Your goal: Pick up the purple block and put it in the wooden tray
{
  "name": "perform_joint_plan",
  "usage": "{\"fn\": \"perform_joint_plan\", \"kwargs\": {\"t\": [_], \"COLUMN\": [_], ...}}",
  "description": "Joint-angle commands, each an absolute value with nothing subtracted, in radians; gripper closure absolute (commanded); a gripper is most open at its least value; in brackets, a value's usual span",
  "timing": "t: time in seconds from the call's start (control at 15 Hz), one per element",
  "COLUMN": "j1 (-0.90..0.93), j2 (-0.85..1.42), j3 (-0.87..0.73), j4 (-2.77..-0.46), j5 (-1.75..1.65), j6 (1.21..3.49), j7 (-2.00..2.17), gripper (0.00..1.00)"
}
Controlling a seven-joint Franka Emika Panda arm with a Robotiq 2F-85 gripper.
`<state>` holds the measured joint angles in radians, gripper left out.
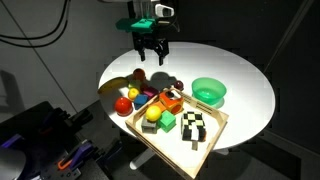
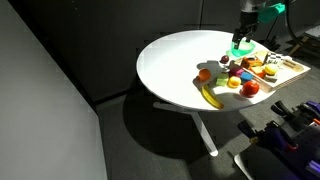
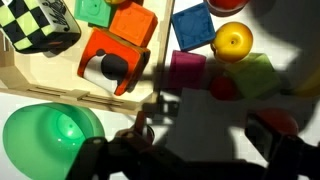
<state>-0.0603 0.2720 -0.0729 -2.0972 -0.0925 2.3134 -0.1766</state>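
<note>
In the wrist view the purple block [image 3: 185, 72], a small magenta cube, lies in shadow just outside the long rim of the wooden tray [image 3: 35, 72]. A blue block [image 3: 190, 25] sits beyond it, a yellow ball [image 3: 232, 40] and a green block [image 3: 252, 75] beside it. My gripper [image 3: 205, 140] hangs above the table short of the cube, open, with nothing between its dark fingers [image 3: 146, 126]. In both exterior views the gripper [image 1: 150, 50] [image 2: 243, 40] hovers over the toy cluster, and the tray [image 1: 215, 135] [image 2: 292, 68] holds several toys.
A green bowl [image 3: 50, 135] [image 1: 208, 92] stands close beside the tray's edge and the gripper. Inside the tray are a checkered block [image 3: 35, 28] and an orange block with a black-and-white picture. A banana [image 1: 115, 83] and a red ball [image 1: 123, 103] lie near the round white table's [image 1: 250, 75] rim.
</note>
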Motion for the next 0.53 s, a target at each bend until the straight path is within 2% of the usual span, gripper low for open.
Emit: {"fn": "perform_joint_plan", "kwargs": {"t": [0.0, 0.47], "j1": [-0.05, -0.05], "j2": [0.305, 0.343], "j3": [-0.068, -0.059], "j4": [-2.081, -2.083], "j5": [-0.126, -0.105], "j6": [2.348, 2.37], "j7": [-0.142, -0.163], "gripper": [0.0, 0.0]}}
